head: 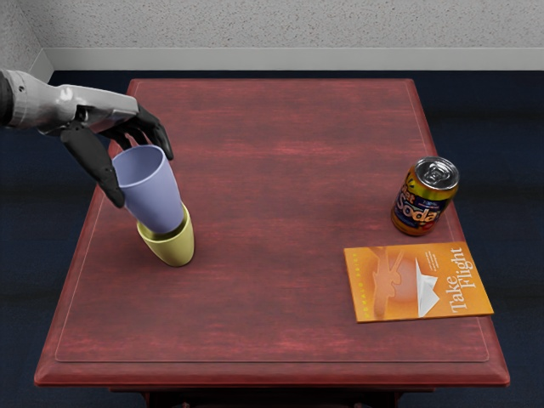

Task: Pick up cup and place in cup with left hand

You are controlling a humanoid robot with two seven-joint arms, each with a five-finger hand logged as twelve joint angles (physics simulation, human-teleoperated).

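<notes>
- Head view: left hand (104, 110) on the lilac, smooth, tapered cup (155, 202); thumb (95, 163) against its near-left side by the rim, black fingers (155, 133) curled round the far side, pinching it.
- Lilac cup below the fingertips, mouth up; long axis tilted, rim leaning toward the hand, base pointing down and away from it.
- Small yellow cup (173, 250), rounded, directly under that base, upright on the red wooden table (272, 340). Base at its mouth; depth of entry cannot be told.
- Judgement: placing stage, nearly done. The move turns on bringing the lilac cup's axis over the yellow mouth, then lowering and releasing. A slanted push could catch the rim or tip the yellow cup.
- Well off to the robot's right of the fingers: printed soda can (416, 206), orange paperback book (380, 293).
</notes>
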